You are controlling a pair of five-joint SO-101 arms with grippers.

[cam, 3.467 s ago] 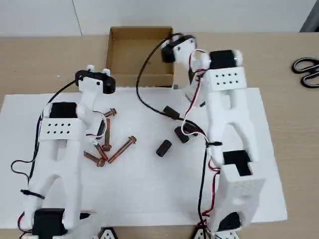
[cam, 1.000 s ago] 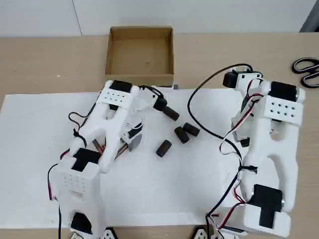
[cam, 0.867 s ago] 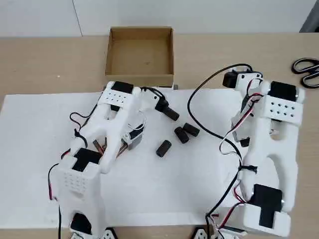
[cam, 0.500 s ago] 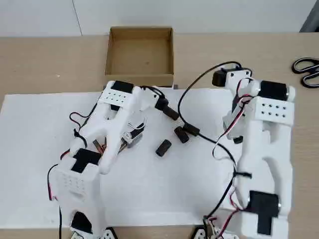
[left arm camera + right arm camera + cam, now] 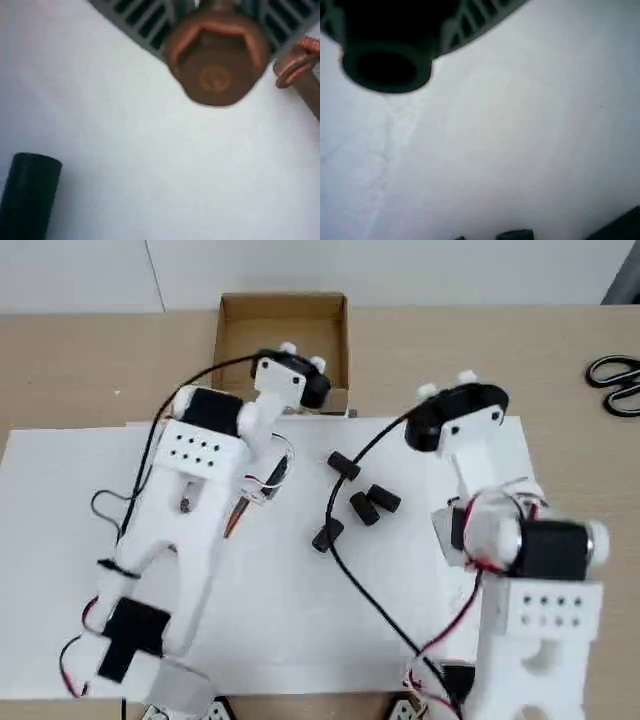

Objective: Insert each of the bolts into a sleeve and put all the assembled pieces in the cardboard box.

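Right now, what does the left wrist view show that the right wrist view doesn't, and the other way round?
Left wrist view: a copper bolt held head-on to the camera against ribbed grey jaws, a second bolt at the frame edge, and a loose sleeve lying on the white paper. Right wrist view: a black sleeve held with its open end toward the camera, plus dark shapes at the frame edge, too cropped to identify. Both: that paper underneath, and ribbed jaw surfaces beside the held piece.
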